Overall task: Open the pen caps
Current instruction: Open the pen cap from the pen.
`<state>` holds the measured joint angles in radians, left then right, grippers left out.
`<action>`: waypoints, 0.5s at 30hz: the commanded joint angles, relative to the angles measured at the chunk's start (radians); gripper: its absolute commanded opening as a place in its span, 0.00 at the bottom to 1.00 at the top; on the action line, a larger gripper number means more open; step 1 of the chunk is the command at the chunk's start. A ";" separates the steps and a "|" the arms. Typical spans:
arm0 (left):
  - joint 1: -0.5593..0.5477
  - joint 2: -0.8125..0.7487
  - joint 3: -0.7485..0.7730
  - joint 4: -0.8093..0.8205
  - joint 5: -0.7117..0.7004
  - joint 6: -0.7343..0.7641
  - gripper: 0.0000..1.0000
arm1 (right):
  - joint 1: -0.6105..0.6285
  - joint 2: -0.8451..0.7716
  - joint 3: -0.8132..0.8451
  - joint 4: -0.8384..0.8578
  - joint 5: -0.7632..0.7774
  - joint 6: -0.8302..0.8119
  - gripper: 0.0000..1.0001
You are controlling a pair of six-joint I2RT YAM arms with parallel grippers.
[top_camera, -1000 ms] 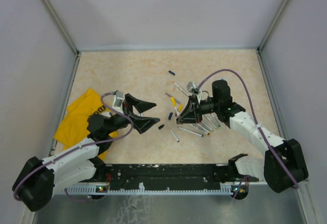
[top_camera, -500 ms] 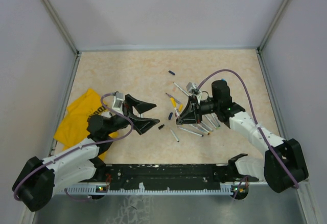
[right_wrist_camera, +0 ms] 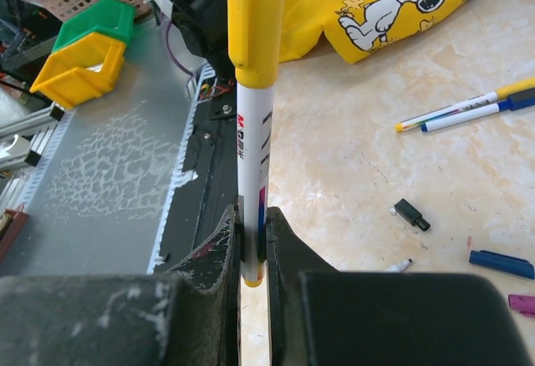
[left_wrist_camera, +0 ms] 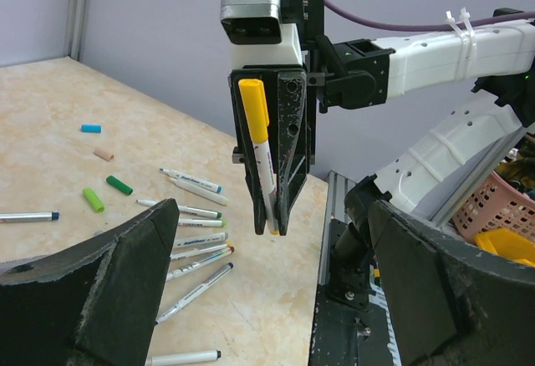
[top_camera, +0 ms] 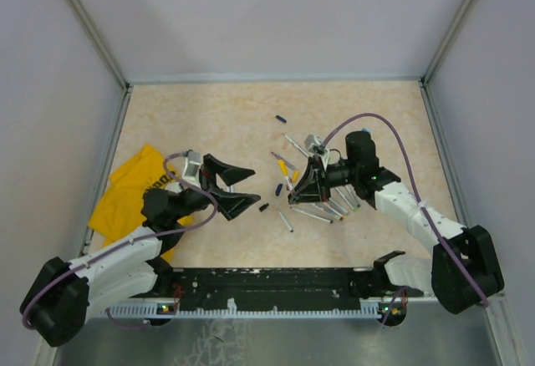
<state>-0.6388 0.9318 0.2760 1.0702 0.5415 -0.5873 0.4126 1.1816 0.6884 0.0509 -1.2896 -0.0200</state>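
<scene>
My right gripper (right_wrist_camera: 253, 249) is shut on the white barrel of a pen (right_wrist_camera: 252, 157), near its end. The pen's yellow cap (right_wrist_camera: 255, 23) sticks up. In the left wrist view the same yellow-capped pen (left_wrist_camera: 261, 153) hangs in the right gripper (left_wrist_camera: 274, 224), straight ahead. My left gripper (top_camera: 255, 183) is open and empty, a short way left of the right gripper (top_camera: 292, 194). Several pens (left_wrist_camera: 194, 241) lie in a fan on the table. Loose pen caps lie about: a blue one (top_camera: 281, 119), a black one (top_camera: 263, 207), green ones (left_wrist_camera: 119, 185).
A yellow Snoopy cloth (top_camera: 134, 186) lies under the left arm. The black base rail (top_camera: 267, 282) runs along the near table edge. Off the table are a yellow and green bin (right_wrist_camera: 84, 57) and a pink basket (left_wrist_camera: 501, 207). Grey walls (top_camera: 267, 15) enclose the table.
</scene>
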 commanded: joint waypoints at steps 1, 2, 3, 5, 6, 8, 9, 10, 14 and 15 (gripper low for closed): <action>0.004 -0.018 -0.012 0.025 0.009 0.002 0.99 | 0.009 0.002 0.037 0.018 -0.029 -0.023 0.00; 0.005 -0.020 -0.012 0.022 0.007 0.003 0.99 | 0.009 0.002 0.037 0.018 -0.028 -0.024 0.00; 0.005 -0.021 -0.013 0.018 0.005 0.004 0.99 | 0.009 0.002 0.037 0.019 -0.028 -0.024 0.00; 0.005 -0.023 -0.012 0.012 0.003 0.006 0.99 | 0.011 0.002 0.037 0.018 -0.028 -0.024 0.00; 0.006 -0.024 -0.012 0.007 0.001 0.005 0.99 | 0.011 0.003 0.036 0.018 -0.030 -0.024 0.00; 0.008 -0.022 -0.012 0.002 -0.003 0.001 0.99 | 0.013 0.005 0.036 0.018 -0.029 -0.026 0.00; 0.010 -0.021 -0.011 0.001 -0.003 -0.004 0.99 | 0.015 0.006 0.036 0.018 -0.029 -0.026 0.00; 0.011 -0.019 -0.011 0.001 -0.004 -0.008 0.99 | 0.016 0.008 0.036 0.018 -0.028 -0.026 0.00; 0.014 0.004 -0.007 0.021 0.008 -0.030 0.99 | 0.021 0.015 0.037 0.015 -0.029 -0.029 0.00; 0.016 0.011 -0.007 0.031 0.012 -0.036 0.99 | 0.024 0.016 0.038 0.014 -0.029 -0.030 0.00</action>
<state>-0.6319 0.9268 0.2756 1.0626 0.5404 -0.5961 0.4236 1.1912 0.6884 0.0502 -1.2949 -0.0269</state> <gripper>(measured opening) 0.988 0.080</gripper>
